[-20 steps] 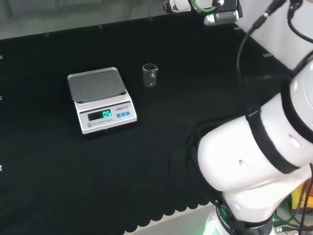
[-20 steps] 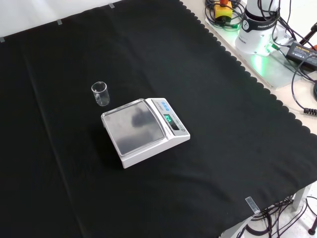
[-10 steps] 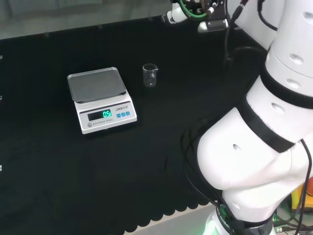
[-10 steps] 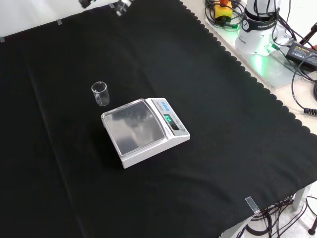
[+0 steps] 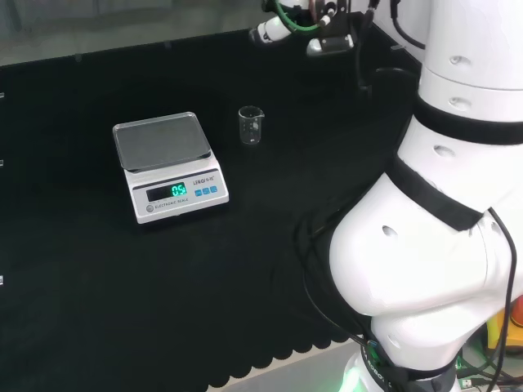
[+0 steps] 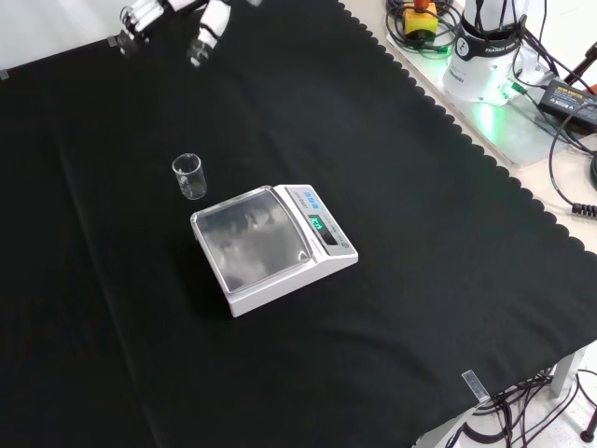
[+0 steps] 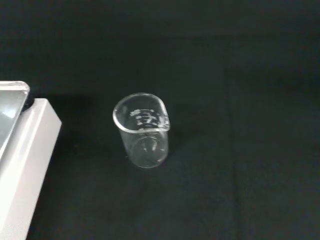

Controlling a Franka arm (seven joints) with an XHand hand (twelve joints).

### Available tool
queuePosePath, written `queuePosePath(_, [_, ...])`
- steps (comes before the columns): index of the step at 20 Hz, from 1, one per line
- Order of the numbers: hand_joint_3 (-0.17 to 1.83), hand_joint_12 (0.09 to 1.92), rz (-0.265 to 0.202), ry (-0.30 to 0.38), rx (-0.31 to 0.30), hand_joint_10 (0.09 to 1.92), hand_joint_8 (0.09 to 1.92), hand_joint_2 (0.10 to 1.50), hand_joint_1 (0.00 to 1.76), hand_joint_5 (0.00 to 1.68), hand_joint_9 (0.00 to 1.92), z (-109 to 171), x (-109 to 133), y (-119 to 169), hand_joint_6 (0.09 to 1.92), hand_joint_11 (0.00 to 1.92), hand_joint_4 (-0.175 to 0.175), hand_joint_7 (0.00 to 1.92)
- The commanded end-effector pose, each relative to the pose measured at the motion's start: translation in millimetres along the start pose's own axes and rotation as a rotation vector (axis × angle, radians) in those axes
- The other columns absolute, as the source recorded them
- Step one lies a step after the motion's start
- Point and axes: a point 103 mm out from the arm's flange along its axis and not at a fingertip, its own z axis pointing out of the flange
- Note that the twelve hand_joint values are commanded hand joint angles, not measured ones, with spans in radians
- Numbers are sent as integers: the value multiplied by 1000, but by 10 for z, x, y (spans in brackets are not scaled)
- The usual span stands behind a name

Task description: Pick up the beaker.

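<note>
clear beaker [image 6: 189,175] upright on counter [image 6: 392,187], at 10 o'clock of scale [image 6: 272,245]; hand [image 6: 173,19] at beaker's 12 o'clock, well apart, fingers spread, holding nothing.

Clear beaker [image 7: 142,131], white scale [image 5: 173,171] with green display, black cloth [image 6: 420,233]

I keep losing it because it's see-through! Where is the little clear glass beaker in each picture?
Head view: the little clear glass beaker stands upright on the black cloth, just right of the white scale with a silver pan.
Front view: the beaker stands up and left of the scale.
Wrist view: the beaker stands mid-picture, apart from the scale's white edge.
Shared landmark: the scale.
</note>
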Motion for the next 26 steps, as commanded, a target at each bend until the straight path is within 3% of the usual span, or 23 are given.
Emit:
queuePosePath(1, [-31,1410,-54,22,18,785,543,1103,289,182,0,161,280,288,87,211,-143,0])
queuePosePath(6, [-31,1411,-75,-3,34,784,544,1103,288,184,0,343,331,488,87,210,-143,0])
queuePosePath(10, [-40,1417,-78,-60,7,771,553,1086,287,188,0,490,300,550,87,196,-144,0])
queuePosePath(26, [-70,1456,-90,-8,102,690,530,1018,278,188,0,1117,141,758,87,118,-144,0])
